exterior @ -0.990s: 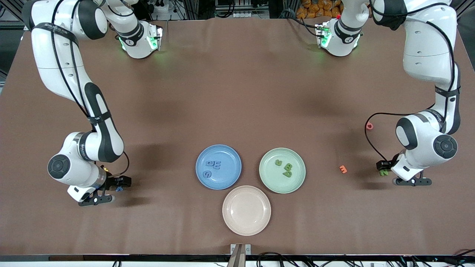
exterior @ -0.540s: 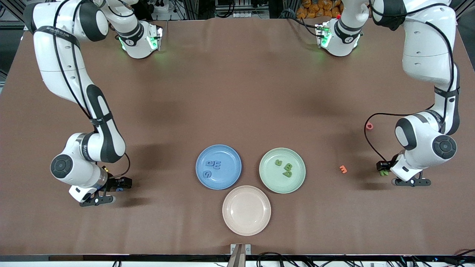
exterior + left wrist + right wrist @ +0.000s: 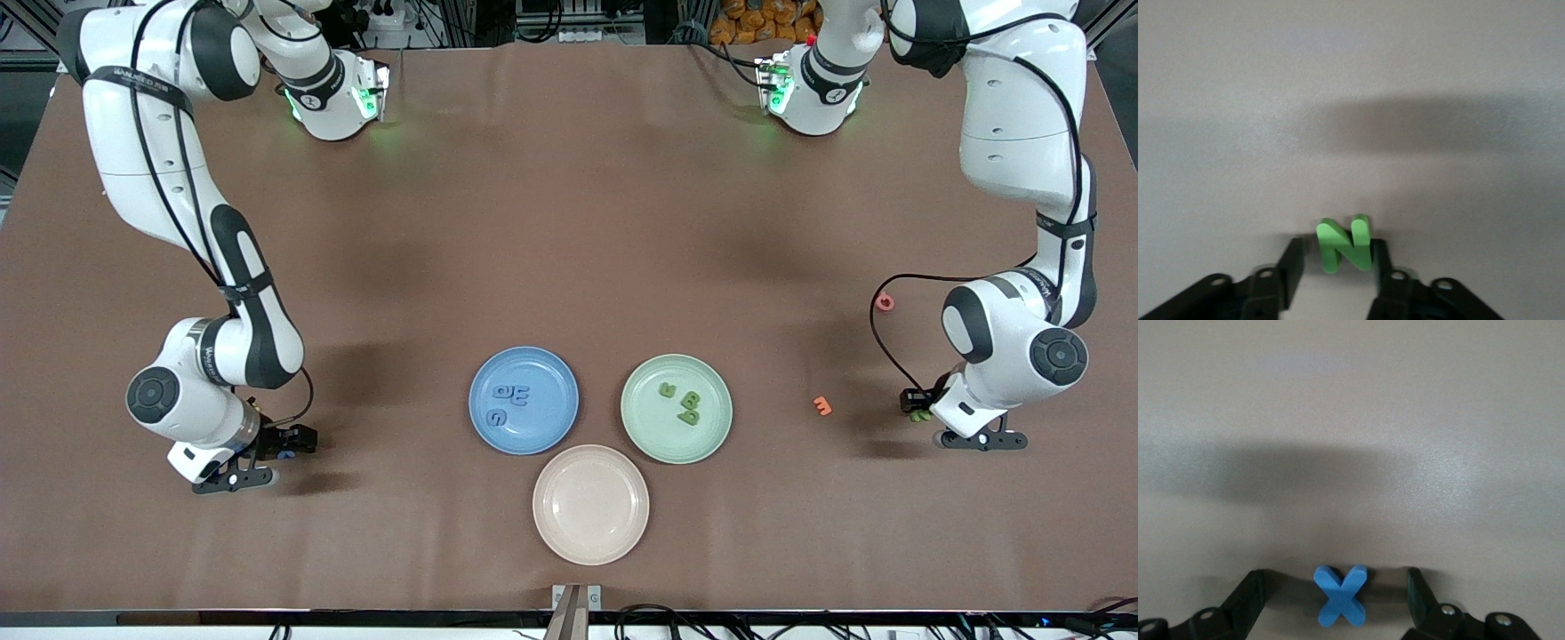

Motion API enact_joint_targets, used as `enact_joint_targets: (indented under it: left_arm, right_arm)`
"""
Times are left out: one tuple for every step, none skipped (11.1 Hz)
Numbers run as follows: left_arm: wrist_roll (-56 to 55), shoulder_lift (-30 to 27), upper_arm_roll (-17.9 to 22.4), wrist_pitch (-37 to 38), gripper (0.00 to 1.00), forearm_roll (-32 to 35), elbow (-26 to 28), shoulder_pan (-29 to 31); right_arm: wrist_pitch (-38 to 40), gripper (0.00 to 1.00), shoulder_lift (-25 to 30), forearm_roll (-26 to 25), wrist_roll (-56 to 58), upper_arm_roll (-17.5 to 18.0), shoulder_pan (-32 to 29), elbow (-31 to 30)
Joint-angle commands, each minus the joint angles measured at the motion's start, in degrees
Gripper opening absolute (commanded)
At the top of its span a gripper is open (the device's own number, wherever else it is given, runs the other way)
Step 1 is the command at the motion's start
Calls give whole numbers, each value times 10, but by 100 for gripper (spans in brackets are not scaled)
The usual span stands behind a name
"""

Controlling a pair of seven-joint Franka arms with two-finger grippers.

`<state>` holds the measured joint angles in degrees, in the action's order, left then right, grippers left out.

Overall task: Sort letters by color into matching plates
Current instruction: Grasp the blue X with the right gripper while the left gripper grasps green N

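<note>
My left gripper (image 3: 917,409) is low at the table near the left arm's end, open around a bright green letter N (image 3: 1346,243). The N touches one finger, with a gap to the other. My right gripper (image 3: 289,442) is low at the table near the right arm's end, open around a blue letter X (image 3: 1341,597) that sits apart from both fingers. The blue plate (image 3: 544,425) holds three blue letters (image 3: 508,396). The mint green plate (image 3: 653,428) holds three green letters (image 3: 686,404).
An empty cream-pink plate (image 3: 590,504) lies nearer the front camera, between the two other plates. An orange letter (image 3: 821,405) lies between the green plate and my left gripper. A pink letter (image 3: 885,302) lies farther back by the left arm's cable.
Both arms have shifted only slightly. The left wrist now covers more of the green N in the front view. Each letter stays between its gripper's fingers.
</note>
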<state>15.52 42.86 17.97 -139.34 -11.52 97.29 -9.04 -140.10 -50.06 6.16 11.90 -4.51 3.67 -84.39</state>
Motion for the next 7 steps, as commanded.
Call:
enact_joint_targets:
  left_arm:
    - [-2, 14, 3, -1, 12, -8, -17, -6]
    - [1, 14, 3, -1, 0, -8, -17, -6]
    - [2, 14, 2, -1, 0, -7, -17, -8]
    - [3, 14, 2, -1, 0, -7, -18, -9]
    - [3, 12, 0, -1, 0, 1, -18, -10]
    - [2, 8, -11, 6, 0, 17, -35, -10]
    - [1, 7, -23, 32, 0, 25, -46, -10]
  right_arm:
    - [-10, 68, 5, -19, -2, 6, -8, -9]
    - [-10, 67, 7, -19, -2, 6, -9, -12]
    - [-9, 65, 10, -19, -1, 6, -9, -16]
    - [-9, 65, 11, -19, -1, 6, -9, -17]
    - [-9, 64, 13, -19, -1, 6, -12, -18]
    - [-9, 64, 14, -19, -1, 6, -12, -19]
    - [-9, 64, 15, -19, -1, 6, -13, -20]
